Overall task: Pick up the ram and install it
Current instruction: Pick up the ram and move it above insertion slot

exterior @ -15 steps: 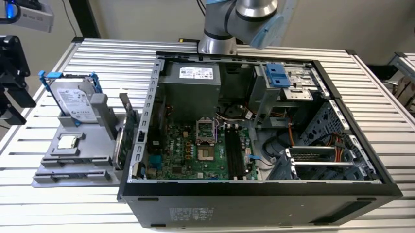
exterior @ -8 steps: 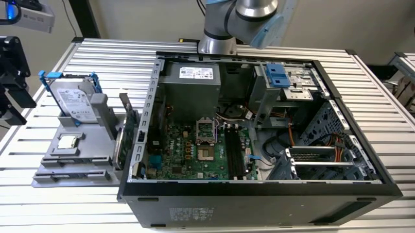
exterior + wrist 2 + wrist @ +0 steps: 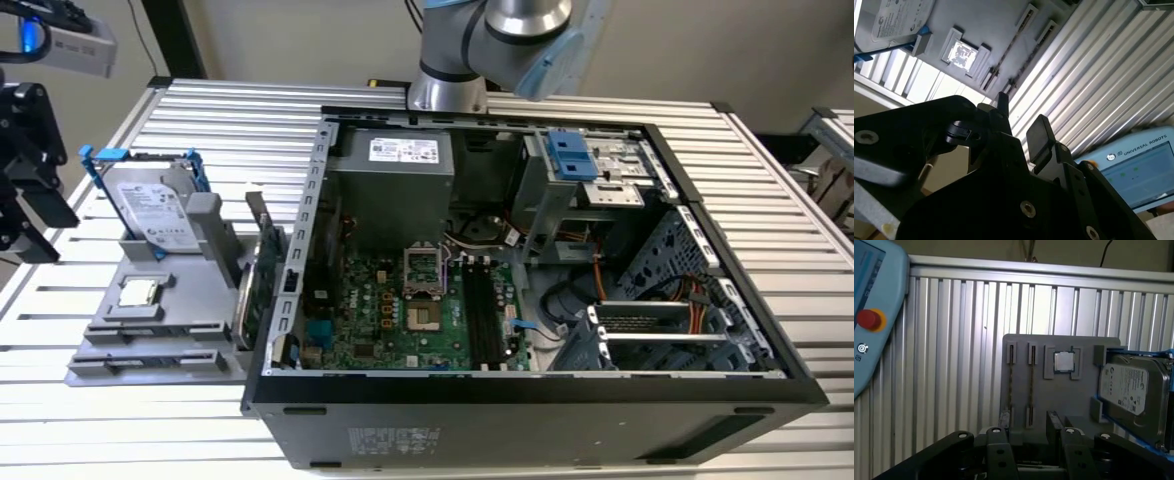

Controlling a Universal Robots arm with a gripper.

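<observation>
Two ram sticks (image 3: pixel 1010 385) (image 3: pixel 1031 385) stand edge-on in slots of a grey holder (image 3: pixel 1079 347), next to a processor chip (image 3: pixel 1064 361) and a silver hard drive (image 3: pixel 1131 390). In the exterior view the ram (image 3: pixel 246 300) stands at the holder's edge closest to the camera. My gripper (image 3: pixel 1029 422) hovers off the holder's side, apart from the sticks. It is open, with nothing between its black fingers (image 3: pixel 1040 132). The second wrist view shows the ram (image 3: pixel 1014 42) as thin lines beyond the fingertips. The black motherboard slots (image 3: pixel 483 310) lie inside the open case.
The open computer case (image 3: pixel 287 300) fills the middle of the ribbed metal table (image 3: pixel 227 110), right beside the holder. The arm's base (image 3: pixel 447 85) stands behind the case. A teach pendant (image 3: pixel 869 315) with a red button lies on the table beyond the holder.
</observation>
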